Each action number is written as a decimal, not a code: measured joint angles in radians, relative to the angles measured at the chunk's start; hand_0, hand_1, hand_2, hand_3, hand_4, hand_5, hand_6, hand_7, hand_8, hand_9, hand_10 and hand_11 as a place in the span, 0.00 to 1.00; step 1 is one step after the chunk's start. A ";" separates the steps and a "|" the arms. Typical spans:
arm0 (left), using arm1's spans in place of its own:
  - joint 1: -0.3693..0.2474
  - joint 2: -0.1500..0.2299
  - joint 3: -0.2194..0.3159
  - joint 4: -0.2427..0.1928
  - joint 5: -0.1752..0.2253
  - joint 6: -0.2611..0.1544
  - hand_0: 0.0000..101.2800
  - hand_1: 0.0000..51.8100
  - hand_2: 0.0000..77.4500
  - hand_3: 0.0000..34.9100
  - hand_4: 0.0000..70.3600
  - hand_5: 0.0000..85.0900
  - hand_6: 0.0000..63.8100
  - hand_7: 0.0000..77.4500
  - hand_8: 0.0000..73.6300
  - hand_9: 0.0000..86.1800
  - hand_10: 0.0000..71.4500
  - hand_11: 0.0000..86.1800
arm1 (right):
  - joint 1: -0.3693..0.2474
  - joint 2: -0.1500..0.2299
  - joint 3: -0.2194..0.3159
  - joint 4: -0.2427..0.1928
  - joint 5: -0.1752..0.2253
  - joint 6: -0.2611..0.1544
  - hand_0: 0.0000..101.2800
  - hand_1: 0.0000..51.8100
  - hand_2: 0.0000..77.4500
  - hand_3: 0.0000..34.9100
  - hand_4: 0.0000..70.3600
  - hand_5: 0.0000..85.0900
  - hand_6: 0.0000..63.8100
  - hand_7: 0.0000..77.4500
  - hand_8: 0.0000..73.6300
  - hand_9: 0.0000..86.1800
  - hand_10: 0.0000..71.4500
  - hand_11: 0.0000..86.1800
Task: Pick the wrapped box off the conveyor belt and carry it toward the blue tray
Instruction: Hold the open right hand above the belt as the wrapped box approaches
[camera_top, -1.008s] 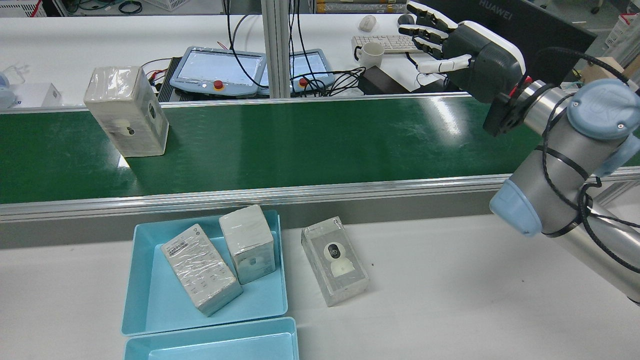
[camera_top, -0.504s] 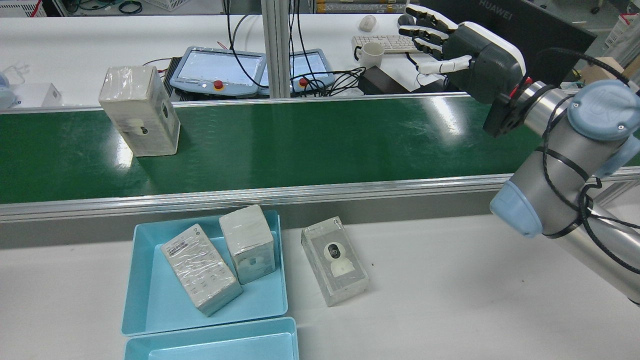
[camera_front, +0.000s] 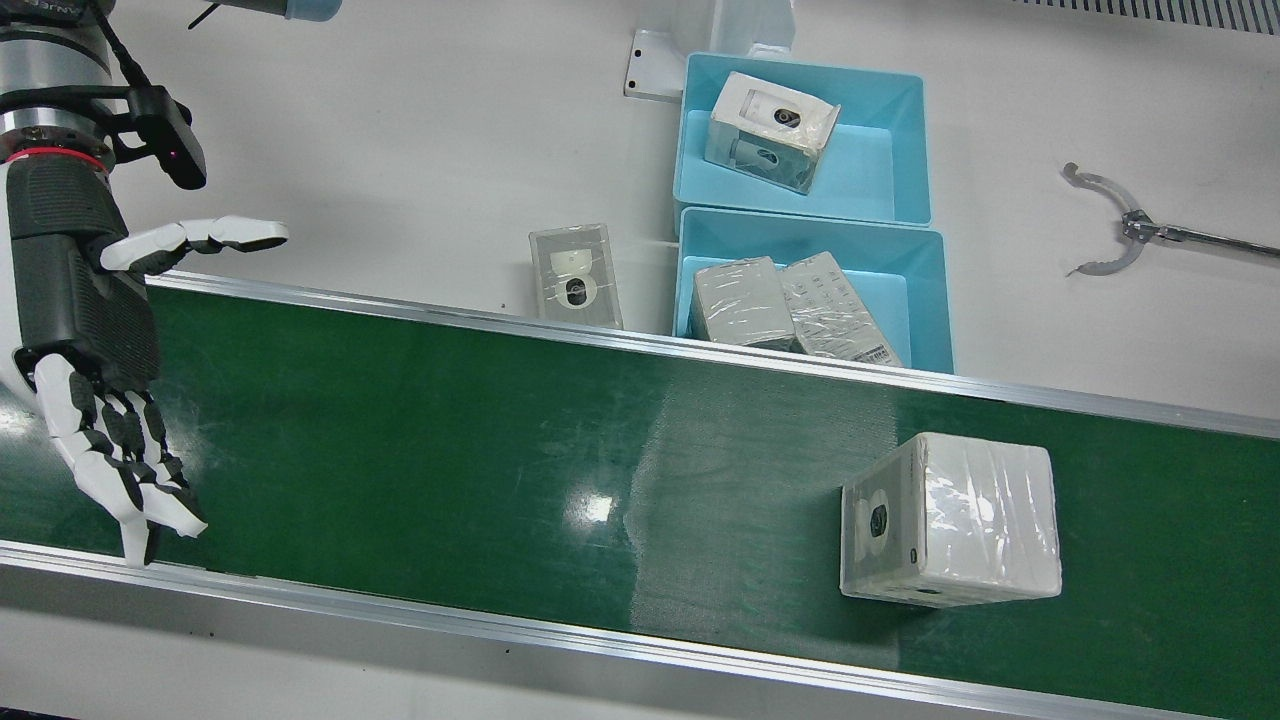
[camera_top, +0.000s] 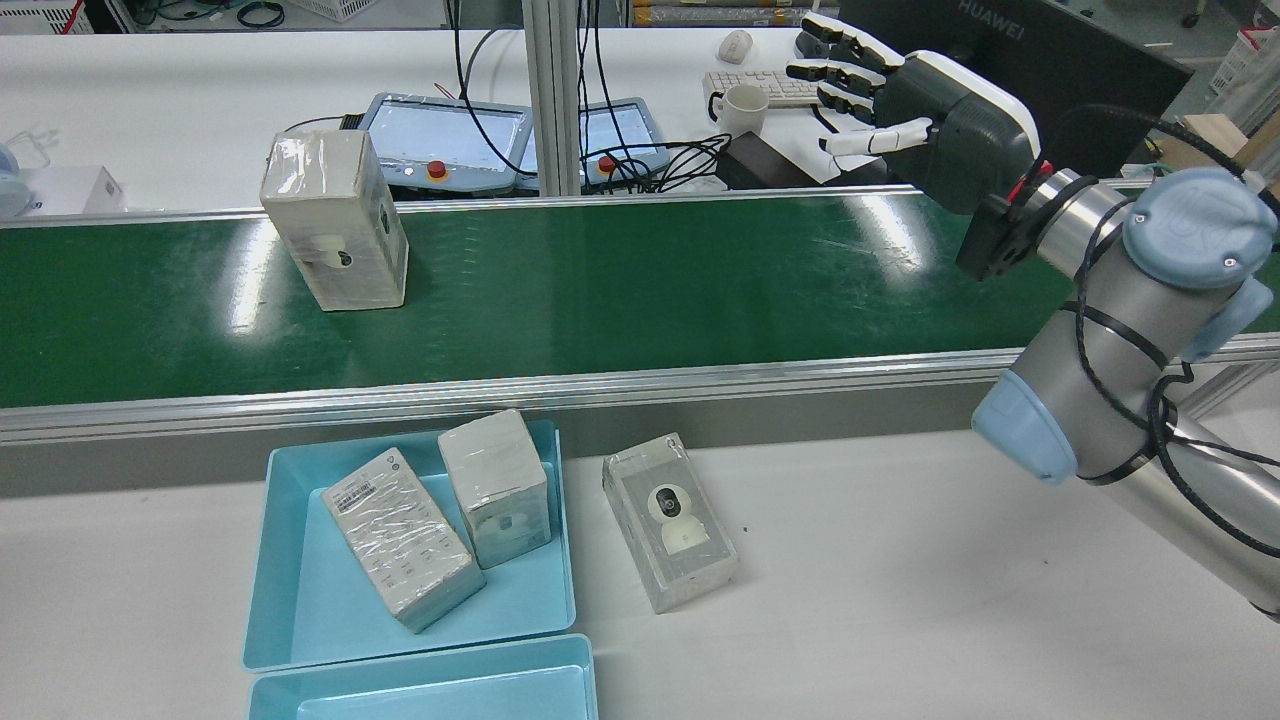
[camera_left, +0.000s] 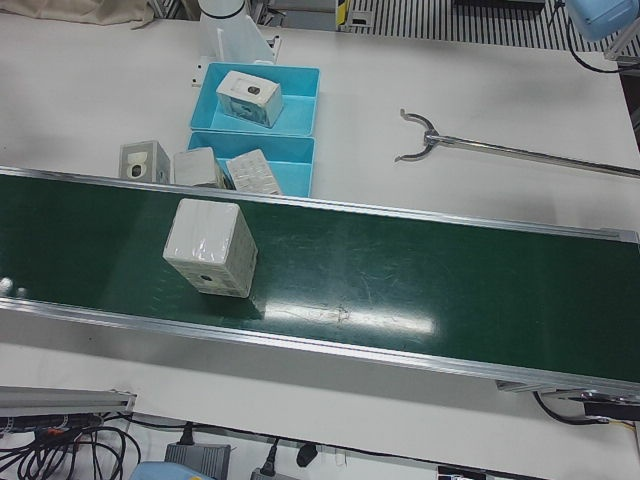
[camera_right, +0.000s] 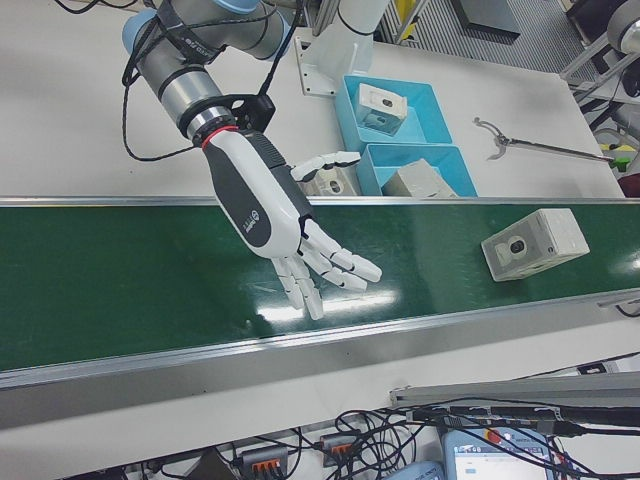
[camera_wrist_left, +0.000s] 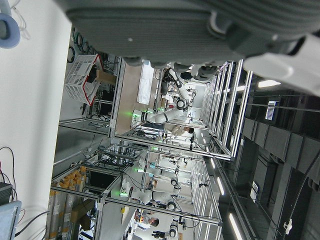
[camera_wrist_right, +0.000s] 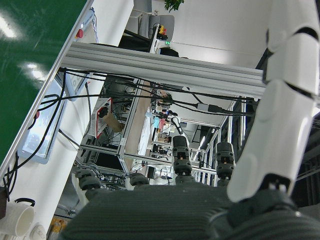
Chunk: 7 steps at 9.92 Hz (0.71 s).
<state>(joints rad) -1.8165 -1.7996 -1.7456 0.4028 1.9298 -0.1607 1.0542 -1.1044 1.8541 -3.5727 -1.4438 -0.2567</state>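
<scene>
Rear view high behind, front views opposite, both sharing the conveyor belt (camera_top: 620, 280) and blue tray (camera_top: 300, 600).

Lighting is bright and even, clearly from overhead fixtures. The green conveyor belt (camera_front: 500, 450) is glossy and throws back white glare patches in the front, rear and side views, strongest near the middle in the front view. The white bench (camera_top: 900, 560) runs a bit washed out. Shadows are soft and short; the wrapped box (camera_front: 950, 520) casts a faint one on the belt, and its plastic wrap glints. Fixed cameras are sharp. Both hand views lie sideways, with the near parts of the right hand (camera_wrist_right: 280, 125) blurry and oversized.
</scene>
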 joint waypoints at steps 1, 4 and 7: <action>0.000 0.000 0.000 0.000 0.000 0.000 0.00 0.00 0.01 0.00 0.00 0.01 0.00 0.01 0.01 0.01 0.01 0.00 | -0.001 -0.001 -0.004 0.000 0.000 0.003 0.41 0.20 0.19 0.87 0.05 0.14 0.00 0.22 0.00 0.01 0.05 0.07; 0.000 0.000 0.000 0.000 0.000 0.000 0.00 0.00 0.01 0.00 0.01 0.01 0.00 0.01 0.01 0.00 0.01 0.00 | -0.017 0.002 -0.015 0.001 0.000 0.004 0.41 0.20 0.18 0.87 0.05 0.16 0.00 0.21 0.00 0.01 0.05 0.07; 0.000 0.000 0.000 0.000 0.000 0.000 0.00 0.00 0.01 0.00 0.01 0.01 0.00 0.01 0.01 0.00 0.01 0.00 | -0.028 0.007 -0.019 0.001 0.000 0.003 0.41 0.20 0.18 0.87 0.05 0.18 0.00 0.22 0.00 0.01 0.05 0.08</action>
<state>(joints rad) -1.8165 -1.7996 -1.7456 0.4028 1.9298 -0.1607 1.0265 -1.0979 1.8356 -3.5712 -1.4435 -0.2540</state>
